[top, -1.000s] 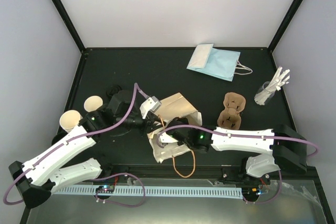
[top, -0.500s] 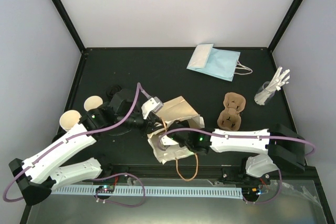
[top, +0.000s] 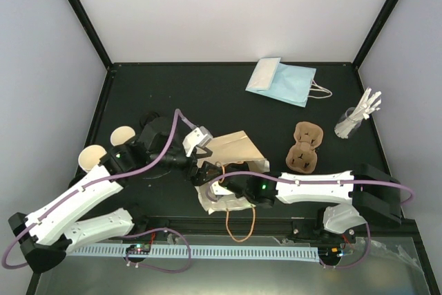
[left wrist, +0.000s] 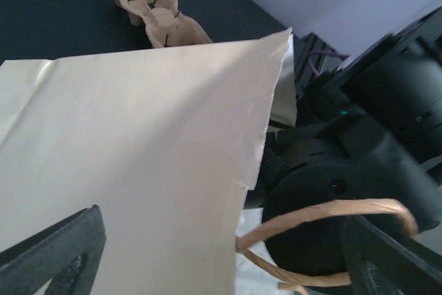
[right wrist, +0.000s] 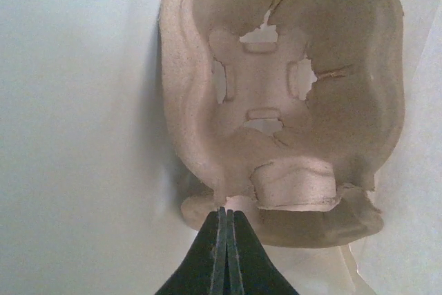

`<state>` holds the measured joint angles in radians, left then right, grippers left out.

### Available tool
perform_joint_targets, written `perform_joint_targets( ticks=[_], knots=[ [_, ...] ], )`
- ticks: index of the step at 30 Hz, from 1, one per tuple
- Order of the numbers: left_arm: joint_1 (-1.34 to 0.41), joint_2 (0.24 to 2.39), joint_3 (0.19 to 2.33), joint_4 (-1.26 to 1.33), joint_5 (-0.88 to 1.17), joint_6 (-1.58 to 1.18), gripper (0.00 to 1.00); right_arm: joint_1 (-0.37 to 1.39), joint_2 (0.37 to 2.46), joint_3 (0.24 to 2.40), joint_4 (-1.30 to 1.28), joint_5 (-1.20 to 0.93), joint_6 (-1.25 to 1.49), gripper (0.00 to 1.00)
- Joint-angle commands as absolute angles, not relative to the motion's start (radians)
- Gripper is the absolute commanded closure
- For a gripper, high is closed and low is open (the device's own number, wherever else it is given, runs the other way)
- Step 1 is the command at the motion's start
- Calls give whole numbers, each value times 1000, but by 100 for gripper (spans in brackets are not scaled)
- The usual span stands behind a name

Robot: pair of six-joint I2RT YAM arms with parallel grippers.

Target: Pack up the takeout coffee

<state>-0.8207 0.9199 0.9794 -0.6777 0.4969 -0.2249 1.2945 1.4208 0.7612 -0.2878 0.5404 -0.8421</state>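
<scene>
Two arms meet at the paper bag (top: 233,148) lying on the surface (top: 207,94). The right gripper (right wrist: 226,215) reaches inside it, jaws pressed shut on nothing, pointing at a cup tray (right wrist: 276,101). The left gripper (left wrist: 221,236) stands at the bag's mouth, jaws spread wide and empty. The top view shows the coffee at the left. It is likely light, thin-walled and easily crushed or spilled, so best held round the body below the lid, upright. Farther off sit a second tray (top: 305,146) and a blue bag (top: 286,82).
</scene>
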Motion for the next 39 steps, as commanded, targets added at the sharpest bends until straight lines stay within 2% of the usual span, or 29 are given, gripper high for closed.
perform_joint_targets(
  ticks=[1, 4, 8, 11, 15, 19, 22, 29, 39],
  knots=[
    [-827, 834, 1040, -619, 460, -252, 1, 1299, 1421, 757, -299, 555, -813, 99],
    [-825, 795, 1088, -643, 381, -279, 1, 1299, 1415, 755, -301, 554, -812, 99],
    [-804, 818, 1213, -785, 170, -331, 1, 1298, 1404, 753, -304, 550, -810, 99],
    [-681, 888, 1295, -888, 121, -350, 1, 1299, 1398, 753, -305, 548, -813, 99],
    [-453, 1011, 1302, -886, 225, -341, 1, 1299, 1397, 754, -303, 552, -814, 99],
    [-343, 1172, 1254, -780, 325, -351, 1, 1299, 1409, 765, -307, 568, -797, 99],
    [-318, 1330, 1240, -679, 364, -365, 2, 1299, 1414, 775, -315, 573, -781, 99],
    [-297, 1687, 1354, -587, 564, -396, 22, 1300, 1427, 786, -314, 592, -756, 99],
    [-334, 1873, 1382, -514, 738, -379, 32, 1300, 1454, 810, -287, 580, -778, 99]
  ],
)
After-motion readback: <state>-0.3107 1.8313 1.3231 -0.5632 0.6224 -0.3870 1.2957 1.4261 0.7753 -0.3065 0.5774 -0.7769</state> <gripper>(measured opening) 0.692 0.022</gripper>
